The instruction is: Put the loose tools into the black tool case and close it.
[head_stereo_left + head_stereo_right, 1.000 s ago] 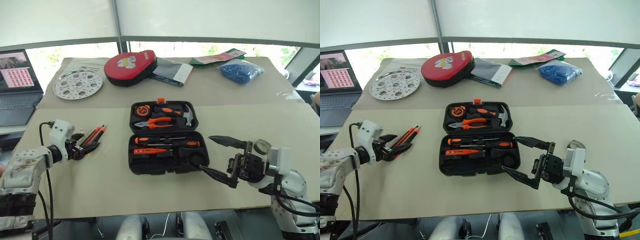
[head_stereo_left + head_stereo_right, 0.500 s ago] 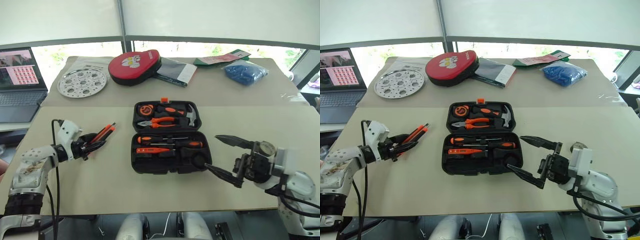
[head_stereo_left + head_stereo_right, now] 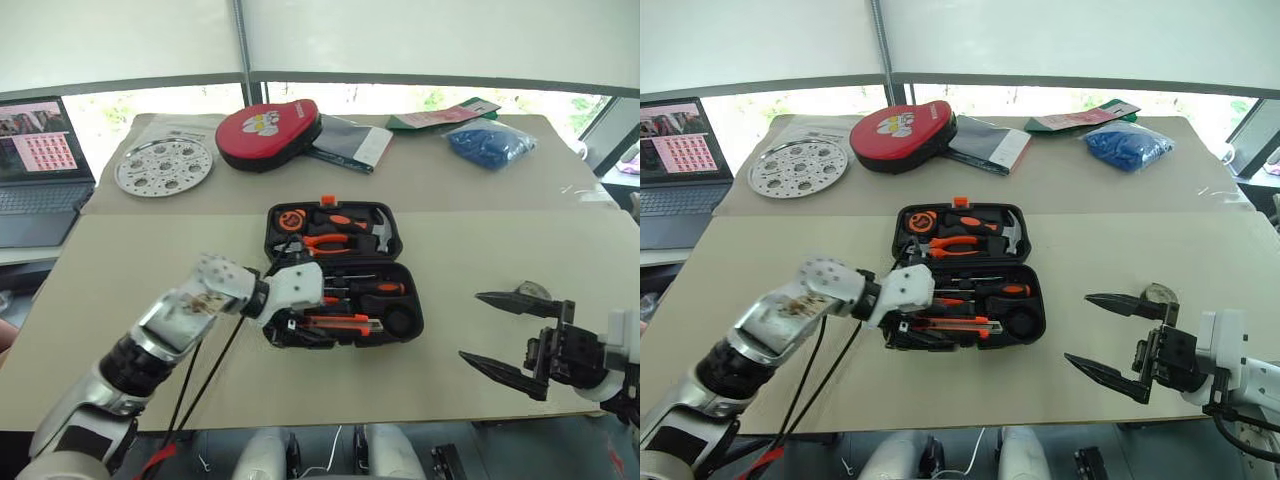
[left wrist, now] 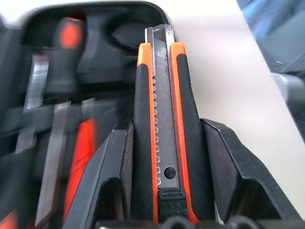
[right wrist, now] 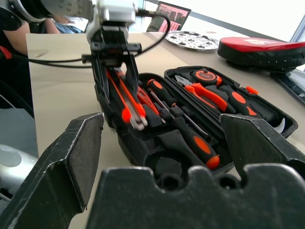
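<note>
Small round object on table right of tool case

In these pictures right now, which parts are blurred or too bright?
Left wrist view: the utility knife is sharp, but the black tool case behind it is smeared. Right wrist view: the near fingers look soft and the window is washed out. Eye views: the window strip behind the table glares.

The two head views look forward and down from above the near edge of the counter, taking in its whole top, with the open black tool case mid-frame in both. The left wrist view sits very close over that case's near half, looking along a utility knife. The right wrist view looks low and level across the counter at the same case from its side.
</note>
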Motion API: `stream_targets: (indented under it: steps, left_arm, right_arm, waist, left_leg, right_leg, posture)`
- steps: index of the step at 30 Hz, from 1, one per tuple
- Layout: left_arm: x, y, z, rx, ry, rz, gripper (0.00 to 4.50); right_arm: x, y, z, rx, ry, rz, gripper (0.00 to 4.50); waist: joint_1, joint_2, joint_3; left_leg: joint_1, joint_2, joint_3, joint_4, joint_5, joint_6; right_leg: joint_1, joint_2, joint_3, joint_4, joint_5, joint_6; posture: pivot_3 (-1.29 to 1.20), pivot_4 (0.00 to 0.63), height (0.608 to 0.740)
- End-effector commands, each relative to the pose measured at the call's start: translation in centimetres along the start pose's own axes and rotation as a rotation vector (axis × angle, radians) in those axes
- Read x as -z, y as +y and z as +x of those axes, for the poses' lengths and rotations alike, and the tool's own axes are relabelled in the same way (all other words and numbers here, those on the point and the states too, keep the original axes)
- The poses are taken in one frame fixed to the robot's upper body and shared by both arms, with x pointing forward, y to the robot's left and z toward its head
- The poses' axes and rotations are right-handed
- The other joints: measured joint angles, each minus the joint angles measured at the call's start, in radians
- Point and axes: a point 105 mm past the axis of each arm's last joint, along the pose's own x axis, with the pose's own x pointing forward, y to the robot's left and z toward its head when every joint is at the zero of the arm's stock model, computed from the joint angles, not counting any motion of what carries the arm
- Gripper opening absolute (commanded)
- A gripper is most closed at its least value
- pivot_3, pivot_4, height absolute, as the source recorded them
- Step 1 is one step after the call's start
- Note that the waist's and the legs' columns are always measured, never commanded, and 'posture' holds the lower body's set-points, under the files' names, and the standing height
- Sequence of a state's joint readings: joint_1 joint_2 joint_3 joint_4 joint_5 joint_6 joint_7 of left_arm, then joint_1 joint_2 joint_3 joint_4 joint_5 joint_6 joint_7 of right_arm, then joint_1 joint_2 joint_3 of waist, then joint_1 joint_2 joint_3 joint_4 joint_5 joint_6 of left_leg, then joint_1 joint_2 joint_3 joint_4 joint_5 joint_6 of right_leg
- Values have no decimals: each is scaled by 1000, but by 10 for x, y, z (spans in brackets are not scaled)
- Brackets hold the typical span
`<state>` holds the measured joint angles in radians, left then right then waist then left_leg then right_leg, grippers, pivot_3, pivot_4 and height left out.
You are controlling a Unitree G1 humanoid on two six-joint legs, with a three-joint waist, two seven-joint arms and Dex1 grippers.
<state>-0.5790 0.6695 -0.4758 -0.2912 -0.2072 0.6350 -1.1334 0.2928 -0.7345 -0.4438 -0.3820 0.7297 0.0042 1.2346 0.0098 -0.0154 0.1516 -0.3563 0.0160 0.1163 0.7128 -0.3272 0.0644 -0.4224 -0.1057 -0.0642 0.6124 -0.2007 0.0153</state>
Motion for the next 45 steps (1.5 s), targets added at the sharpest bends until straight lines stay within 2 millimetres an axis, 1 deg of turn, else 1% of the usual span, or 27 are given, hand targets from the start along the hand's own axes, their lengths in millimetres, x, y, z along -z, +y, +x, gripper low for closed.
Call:
stream_targets:
  steps: [1, 4, 8, 12, 16, 19, 23, 24, 25, 26, 27, 29, 30, 31, 34, 35, 36, 37, 38, 39, 41, 42, 43, 44, 45]
  left_arm:
    - [-2, 6, 3, -57, 41, 13, 1656]
    - [2, 8, 7, -80, 64, 17, 1656]
    - [5, 5, 5, -75, 90, 18, 1656]
    - [3, 4, 4, -67, 82, 17, 1656]
    - [2, -4, 11, -14, 76, 8, 1656]
    - [2, 1, 14, -34, 72, -19, 1656]
    - [-1, -2, 18, -16, 27, -58, 1656]
    - [-1, -2, 19, -13, 18, -60, 2664]
    - [-2, -1, 19, -23, 4, -50, 2808]
    - [-3, 1, 19, -31, -4, -42, 3180]
    - [-7, 2, 18, -34, -34, -39, 3459]
    - [-23, 7, 8, -40, -160, -17, 4225]
    - [-29, 9, 3, -40, -212, -2, 4225]
    - [-33, 10, -7, -36, -267, 18, 4225]
    - [-35, 12, -26, -43, -345, 63, 4225]
    - [-36, 14, -30, -58, -378, 84, 3787]
    - [-35, 16, -33, -66, -398, 82, 3682]
    - [-32, 14, -35, -49, -405, 80, 3430]
    - [-30, 12, -35, -39, -414, 97, 3084]
    - [-28, 10, -35, -31, -418, 109, 2638]
    - [-22, 4, -31, -4, -437, 117, 1965]
    - [-16, 2, -27, 4, -419, 115, 1472]
    - [-10, 0, -23, 8, -404, 126, 1094]
    - [-6, -1, -21, 9, -393, 136, 844]
    - [-1, 0, -18, 2, -380, 130, 454]
  right_arm:
    - [-7, 2, 3, 2, -32, -37, 4500]
    - [-6, 4, 5, 6, -39, -36, 4500]
    - [-5, 5, 6, 13, -44, -35, 4500]
    - [-4, 5, 5, 15, -44, -35, 4500]
    - [-2, 3, 5, 13, -42, -39, 4500]
    - [-1, 2, 5, 12, -44, -42, 4500]
    - [0, 2, 7, 7, -45, -42, 4500]
    - [1, 2, 8, 6, -46, -42, 4500]
    - [1, 2, 8, 6, -47, -41, 4500]
    - [1, 1, 9, 6, -47, -41, 4500]
    - [1, 1, 9, 6, -48, -40, 4500]
    - [1, 1, 8, 6, -47, -37, 4500]
    - [1, 1, 8, 7, -47, -35, 4500]
    - [2, 1, 8, 8, -45, -33, 4500]
    - [2, 0, 6, 15, -40, -27, 4500]
    - [3, 0, 6, 19, -39, -25, 4500]
    - [3, 0, 5, 22, -38, -22, 4500]
    - [4, 0, 5, 24, -37, -20, 4500]
    - [5, 0, 5, 28, -36, -16, 4500]
    - [5, 0, 5, 30, -36, -14, 4500]
    - [8, 1, 3, 37, -32, -8, 4500]
    - [9, 2, 3, 40, -30, -7, 4500]
    - [10, 2, 3, 41, -29, -5, 4500]
    - [10, 2, 3, 42, -29, -5, 4500]
    - [10, 2, 3, 44, -29, -4, 4500]
  waist:
    - [3, 0, 0]
    - [6, 0, 0]
    - [11, 0, 0]
    - [10, 0, 0]
    - [10, 0, 0]
    - [12, 0, 0]
    - [18, 0, 0]
    - [19, 0, 0]
    - [20, 0, 0]
    - [21, 0, 0]
    - [21, 0, 0]
    - [22, 0, 0]
    - [22, 0, 0]
    - [22, 0, 0]
    - [18, 0, 0]
    - [17, 0, 0]
    - [16, 1, 0]
    - [16, 1, 0]
    - [15, 1, 0]
    - [14, 1, 0]
    - [15, 1, 0]
    - [15, 1, 0]
    - [16, 1, 0]
    - [16, 1, 0]
    - [16, 1, 0]
  left_leg:
    - [0, 0, 0, 0, 0, 0]
    - [0, 0, -1, 1, 0, 1]
    - [-1, -1, -1, 2, -1, 3]
    - [-1, -1, -1, 2, -1, 3]
    - [-1, -1, -1, 2, -1, 3]
    - [-1, -1, -1, 3, -1, 3]
    - [-1, -1, -1, 3, -1, 3]
    - [-1, -1, -1, 4, -2, 4]
    - [-1, -1, -1, 4, -2, 4]
    - [-1, -1, -1, 4, -2, 4]
    - [-1, -1, -1, 4, -2, 4]
    - [-1, -1, -1, 4, -2, 4]
    - [-2, -1, -1, 4, -2, 4]
    - [-3, -1, -1, 4, -2, 4]
    - [-5, -1, -1, 5, -2, 4]
    - [-5, -1, -1, 6, -2, 4]
    - [-5, -1, -1, 6, -2, 4]
    - [-4, -1, -1, 6, -1, 3]
    - [-4, -1, -1, 7, -2, 4]
    - [-4, -1, -1, 7, -2, 4]
    - [-4, -1, -1, 8, -2, 4]
    - [-4, -1, -1, 8, -2, 4]
    - [-4, -1, -1, 8, -2, 4]
    - [-4, -1, -1, 8, -2, 4]
    - [-4, -1, -1, 8, -2, 4]
  right_leg:
    - [0, 0, 0, 0, 0, 0]
    - [1, -1, 0, 0, 0, 0]
    - [1, -3, 0, 0, 0, 1]
    - [1, -3, 0, 0, 0, 1]
    - [1, -3, 0, 0, 0, 2]
    - [1, -3, 0, 0, 0, 2]
    - [1, -3, 0, 0, -1, 2]
    - [2, -3, 0, 0, -1, 2]
    - [2, -3, 0, 0, -1, 2]
    - [1, -3, 0, 0, -1, 2]
    - [1, -3, 0, 0, -1, 2]
    - [1, -3, 0, 0, -1, 2]
    - [0, -3, -1, -1, -1, 2]
    - [0, -3, -1, 0, -1, 3]
    - [-2, -4, -2, -1, -1, 3]
    - [-2, -4, -2, 0, -1, 3]
    - [-1, -4, -2, 0, -1, 3]
    - [-1, -4, -2, 0, -1, 3]
    - [0, -4, -2, 0, -1, 3]
    - [0, -4, -2, 0, -1, 3]
    - [1, -4, -2, 0, -1, 3]
    - [0, -4, -3, 0, -1, 3]
    - [0, -4, -3, 0, -1, 3]
    - [0, -4, -3, 0, -1, 3]
    - [0, -4, -3, 0, -1, 3]
  posture:
    - [0, 150, 740]
    - [0, 150, 740]
    - [0, 150, 740]
    - [0, 150, 740]
    - [0, 150, 740]
    - [0, 150, 740]
    - [0, 150, 740]
    - [0, 150, 740]
    - [0, 150, 740]
    - [0, 150, 740]
    - [0, 150, 740]
    - [0, 150, 740]
    - [0, 150, 740]
    - [0, 150, 740]
    - [0, 150, 740]
    - [0, 150, 740]
    - [0, 150, 740]
    - [0, 150, 740]
    - [0, 150, 740]
    - [0, 150, 740]
    - [0, 150, 740]
    - [0, 150, 740]
    - [0, 150, 740]
    - [0, 150, 740]
    - [0, 150, 740]
